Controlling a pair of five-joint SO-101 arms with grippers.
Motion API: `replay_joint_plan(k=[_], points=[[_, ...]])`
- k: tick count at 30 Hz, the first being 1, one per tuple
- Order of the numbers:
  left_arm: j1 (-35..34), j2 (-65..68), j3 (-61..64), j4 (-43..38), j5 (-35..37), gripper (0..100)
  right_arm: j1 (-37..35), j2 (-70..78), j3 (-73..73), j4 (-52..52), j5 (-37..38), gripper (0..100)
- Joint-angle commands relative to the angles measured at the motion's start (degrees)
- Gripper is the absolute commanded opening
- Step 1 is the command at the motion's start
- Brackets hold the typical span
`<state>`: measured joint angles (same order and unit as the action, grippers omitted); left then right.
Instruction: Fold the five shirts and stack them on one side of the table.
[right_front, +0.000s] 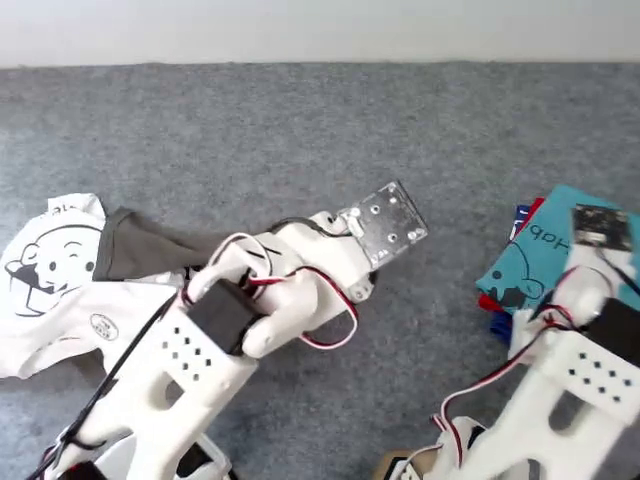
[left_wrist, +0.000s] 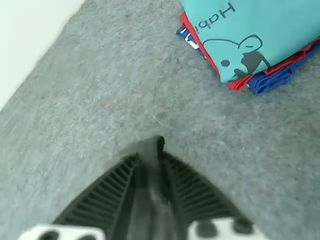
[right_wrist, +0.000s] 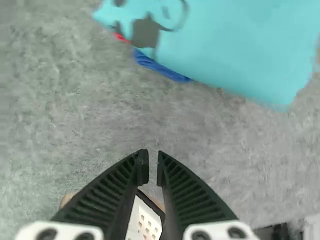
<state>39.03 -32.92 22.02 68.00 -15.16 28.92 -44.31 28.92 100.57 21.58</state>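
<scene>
A crumpled white shirt (right_front: 60, 295) with a cartoon print lies at the left. Beside it a grey shirt (right_front: 140, 250) trails under the left arm (right_front: 260, 310), which reaches over the table's middle. My left gripper (left_wrist: 149, 160) is shut on a pinch of the grey shirt (left_wrist: 150, 146) and points toward the stack. The folded stack sits at the right: a teal shirt (right_front: 545, 255) (left_wrist: 260, 35) on top, a red shirt (left_wrist: 200, 45) and a blue shirt (left_wrist: 272, 82) beneath. My right gripper (right_wrist: 150, 159) hangs shut and empty over the carpet just short of the teal shirt (right_wrist: 230, 45).
Grey carpet (right_front: 300, 130) covers the table, with open room across the back and middle. A white wall (right_front: 320, 30) borders the far edge. The right arm (right_front: 570, 380) rises from the front right corner, with cables (right_front: 480, 385) trailing off it.
</scene>
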Motion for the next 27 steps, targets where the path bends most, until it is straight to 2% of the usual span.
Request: replay_joint_plan(k=[1,9,14,19,24,27], points=[[-4.13,0.0,-4.97,5.27,2.02,14,-6.81,-0.57,-0.26,1.98,-0.18,5.0],[-18.11,-0.09,-9.45,14.68,3.25,18,-20.7,1.19,-0.26,-2.77,-0.44,5.0],[-31.74,0.0,-9.1,18.64,3.25,17,-28.62,9.98,-0.88,-2.24,-0.18,5.3],[-46.86,0.0,-9.1,22.15,2.9,17,-39.96,19.91,-5.45,-2.24,-0.44,5.4],[-63.47,0.35,-8.92,22.51,2.9,17,-50.15,30.81,-9.14,-2.77,-0.62,5.5],[-69.54,0.35,-6.11,20.66,2.73,17,-54.9,36.7,-11.96,-3.47,-1.32,5.9]])
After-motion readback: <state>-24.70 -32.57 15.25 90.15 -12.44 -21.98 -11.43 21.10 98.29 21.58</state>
